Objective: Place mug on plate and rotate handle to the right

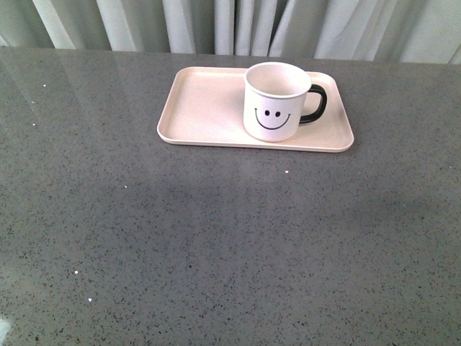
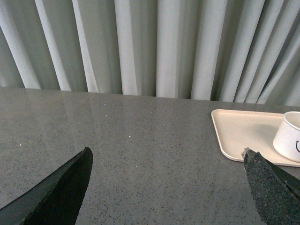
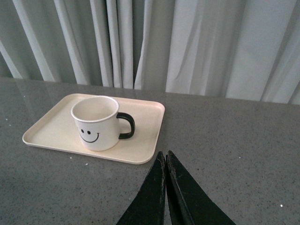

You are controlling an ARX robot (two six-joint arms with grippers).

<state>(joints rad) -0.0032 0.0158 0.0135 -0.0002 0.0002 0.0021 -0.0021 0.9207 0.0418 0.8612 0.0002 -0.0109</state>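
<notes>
- White mug [image 1: 276, 101] with a black smiley face stands upright on the pale pink plate [image 1: 205, 104], toward the plate's right side.
- Its black handle [image 1: 315, 104] sticks out to the right, so both parts of the job look done to me.
- I think all that is left is for the arms to stay back.
- Left tool [image 2: 166, 187] is wide apart, low over the bare worktop [image 1: 216, 238], holding nothing, with the plate just beside 1 tip.
- Right tool [image 3: 166, 187] is pressed together, empty, near the plate's corner and not touching the mug.
- Grey speckled stone makes the worktop, and it is a bit shiny.
- Pale curtains [image 1: 230, 25] hang in folds behind.
</notes>
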